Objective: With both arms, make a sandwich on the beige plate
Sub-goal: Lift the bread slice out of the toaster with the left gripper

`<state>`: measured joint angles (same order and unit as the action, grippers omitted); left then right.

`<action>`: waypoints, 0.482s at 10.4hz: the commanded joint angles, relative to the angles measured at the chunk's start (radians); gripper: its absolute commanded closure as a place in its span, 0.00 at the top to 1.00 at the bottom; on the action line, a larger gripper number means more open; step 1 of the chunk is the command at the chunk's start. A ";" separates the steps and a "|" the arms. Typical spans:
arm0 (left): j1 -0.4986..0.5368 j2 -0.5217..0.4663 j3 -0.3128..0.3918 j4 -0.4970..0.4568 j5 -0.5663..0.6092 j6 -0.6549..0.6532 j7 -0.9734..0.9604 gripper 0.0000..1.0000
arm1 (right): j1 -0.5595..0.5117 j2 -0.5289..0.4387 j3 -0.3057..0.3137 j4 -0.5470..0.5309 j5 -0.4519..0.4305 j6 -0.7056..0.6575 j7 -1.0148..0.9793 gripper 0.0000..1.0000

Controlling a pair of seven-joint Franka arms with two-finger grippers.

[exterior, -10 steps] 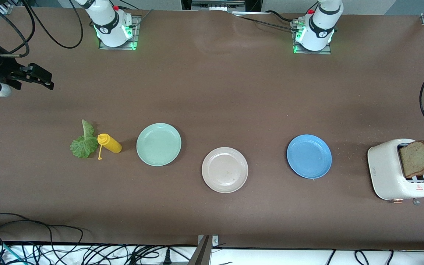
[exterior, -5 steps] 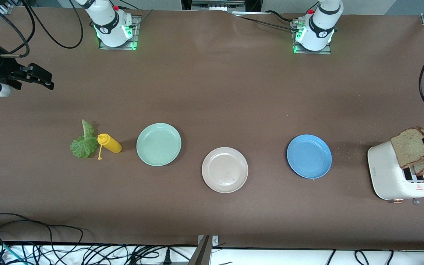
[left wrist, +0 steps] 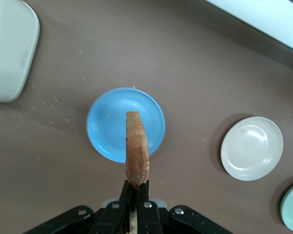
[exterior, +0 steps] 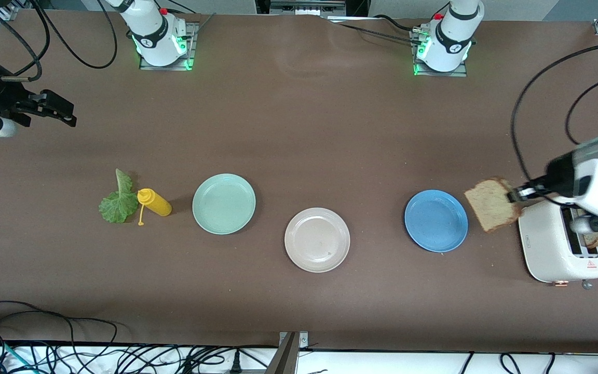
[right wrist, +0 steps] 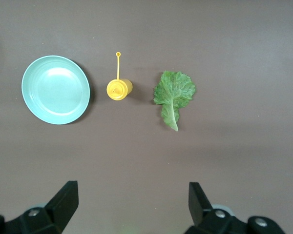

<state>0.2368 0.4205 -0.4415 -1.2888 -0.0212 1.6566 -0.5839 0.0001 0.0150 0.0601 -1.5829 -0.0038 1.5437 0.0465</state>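
A: Front view?
B: The left gripper (exterior: 517,195) pinches a bread slice (exterior: 492,204) in the air, between the blue plate (exterior: 436,221) and the toaster (exterior: 558,244). The arm hides most of a second slice (exterior: 596,238) in the slot. The right gripper (exterior: 63,113) waits, spread wide, its arm cut off at the edge.

A: Left wrist view?
B: The slice (left wrist: 136,151) shows edge-on over the blue plate (left wrist: 105,129); the beige plate (left wrist: 252,148) lies well apart, bare.

A: Right wrist view?
B: Wide fingertips (right wrist: 66,197); lettuce (right wrist: 173,95), bottle (right wrist: 119,89) and green plate (right wrist: 55,89) lie below.
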 commanded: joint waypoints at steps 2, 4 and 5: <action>-0.147 0.095 0.003 0.014 -0.075 0.194 -0.261 0.00 | -0.014 -0.003 0.014 0.004 0.016 -0.010 0.013 1.00; -0.236 0.180 0.004 0.014 -0.074 0.351 -0.371 0.00 | -0.008 -0.001 0.014 0.004 0.010 -0.010 0.013 1.00; -0.269 0.217 0.004 0.013 -0.072 0.426 -0.411 0.00 | -0.008 0.002 0.014 0.004 0.010 -0.010 0.013 1.00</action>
<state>0.0097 0.5803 -0.4451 -1.2948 -0.0653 1.9996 -0.9403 0.0005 0.0172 0.0634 -1.5831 -0.0036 1.5437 0.0466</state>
